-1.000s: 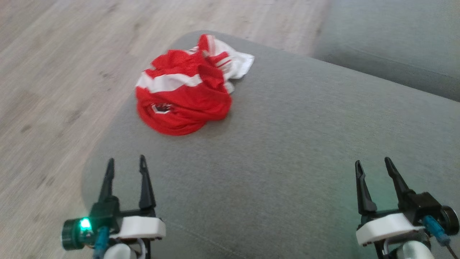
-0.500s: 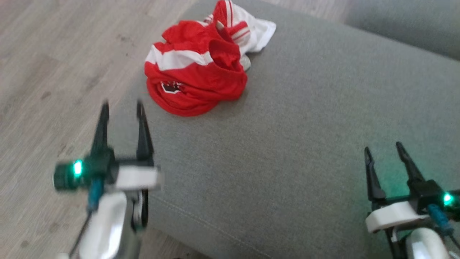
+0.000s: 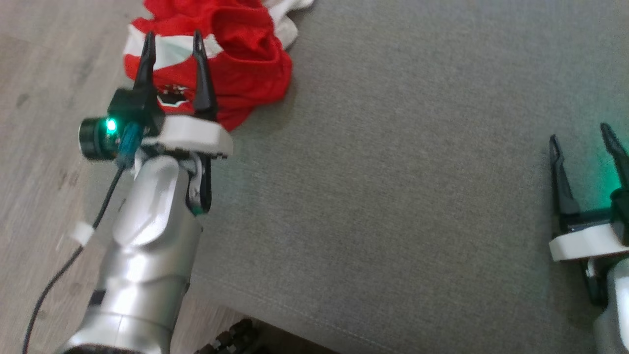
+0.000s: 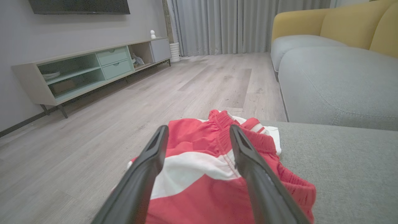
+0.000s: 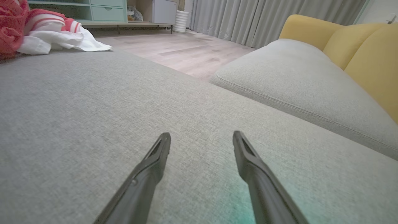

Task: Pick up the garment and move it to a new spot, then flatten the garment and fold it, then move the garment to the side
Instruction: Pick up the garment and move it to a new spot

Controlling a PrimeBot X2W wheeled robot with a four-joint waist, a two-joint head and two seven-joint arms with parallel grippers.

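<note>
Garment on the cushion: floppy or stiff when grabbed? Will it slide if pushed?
Probably floppy: the garment lies crumpled in soft folds, so it will likely drape from a pinch. Likely light: the cloth looks thin. A push would probably bunch it on the cushion, not slide it.

No text is legible — the garment (image 3: 245, 64) bears a dark emblem (image 3: 170, 95) (blurred, unreadable).

The left arm (image 3: 142, 236) reaches far forward, its silver forearm stretched out; its jaws stand wide apart and empty, both dark fingers (image 3: 202, 73) pointing ahead. The right arm (image 3: 612, 300) sits low at the right edge, jaws likewise spread wide and empty.
</note>
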